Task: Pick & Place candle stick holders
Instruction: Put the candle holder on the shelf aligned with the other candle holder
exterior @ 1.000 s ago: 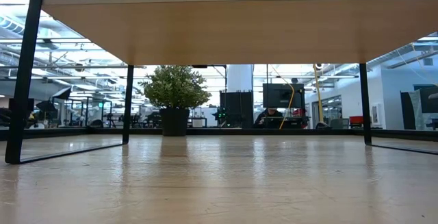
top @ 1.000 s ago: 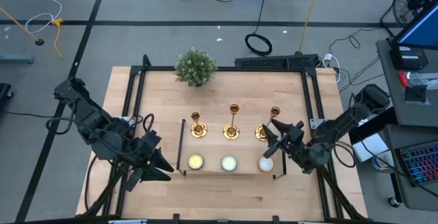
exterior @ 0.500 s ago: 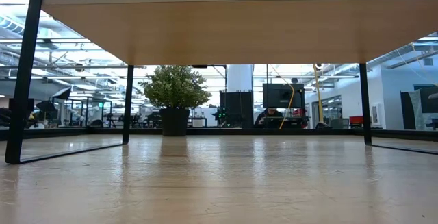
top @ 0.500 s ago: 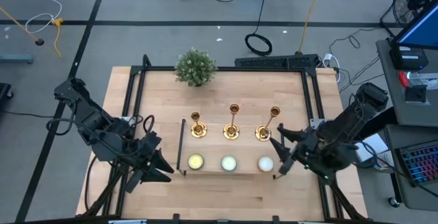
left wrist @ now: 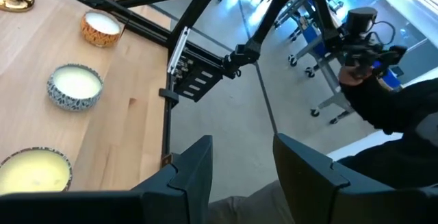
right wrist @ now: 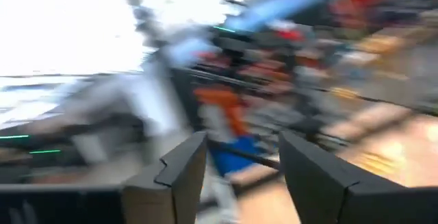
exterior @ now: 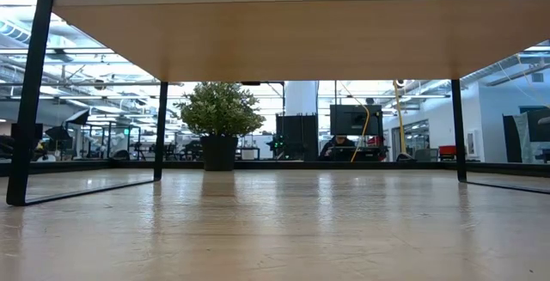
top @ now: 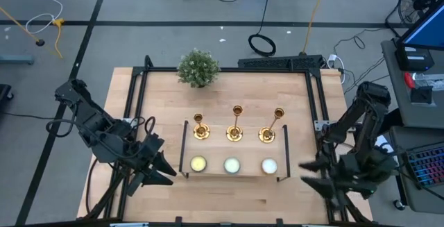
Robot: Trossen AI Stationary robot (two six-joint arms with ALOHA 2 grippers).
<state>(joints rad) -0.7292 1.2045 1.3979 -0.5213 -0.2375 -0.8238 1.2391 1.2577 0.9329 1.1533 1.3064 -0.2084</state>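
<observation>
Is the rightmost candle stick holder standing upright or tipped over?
Upright. In the high view the rightmost candle stick holder stands on its round base, in line with the other two holders, nothing touching it.

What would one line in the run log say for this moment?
candle stick holders: three upright on shelf, untouched | right gripper: open, empty, off the shelf's right end | left gripper: open, empty, waiting left of shelf

Your right gripper (top: 311, 175) is smeared by motion from above, and its wrist view is blurred throughout. In the low view, only bits of the candlesticks show above the shelf.
</observation>
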